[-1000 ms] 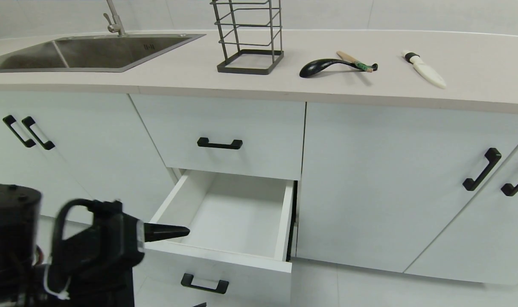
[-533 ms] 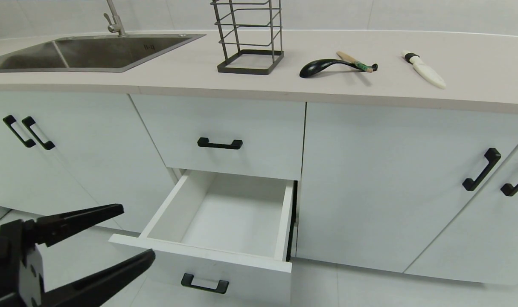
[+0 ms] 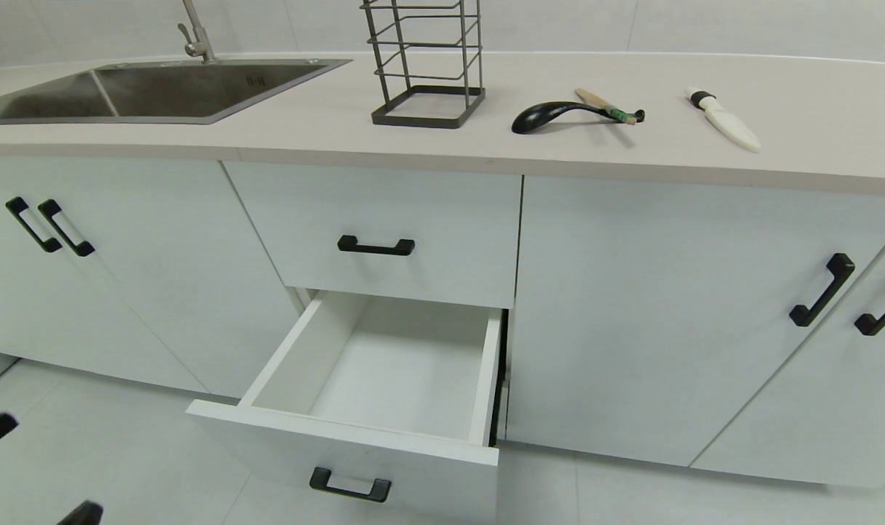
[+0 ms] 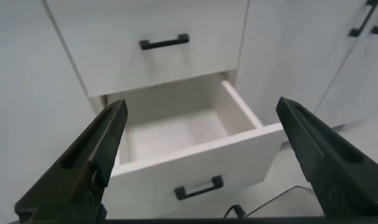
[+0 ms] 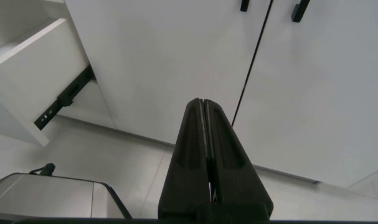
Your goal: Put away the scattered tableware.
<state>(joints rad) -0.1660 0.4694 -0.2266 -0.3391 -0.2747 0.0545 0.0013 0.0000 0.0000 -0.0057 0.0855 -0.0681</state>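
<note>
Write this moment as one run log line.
drawer open | black spoon, wooden stick, white knife on counter | left gripper open | right gripper shut

A steel sink (image 3: 165,91) is set into the pale worktop (image 3: 304,135) at the upper left, with its faucet (image 3: 193,33) behind it. A dark wire rack (image 3: 422,122) stands upright at the top centre. Below, in the middle, is a closed drawer (image 3: 428,211) with a black handle (image 3: 376,246). White cabinet doors sit on either side, with paired handles (image 3: 49,226) at the left and a slanted handle (image 3: 823,289) at the right. Grey floor tiles (image 3: 122,437) fill the lower left.
</note>
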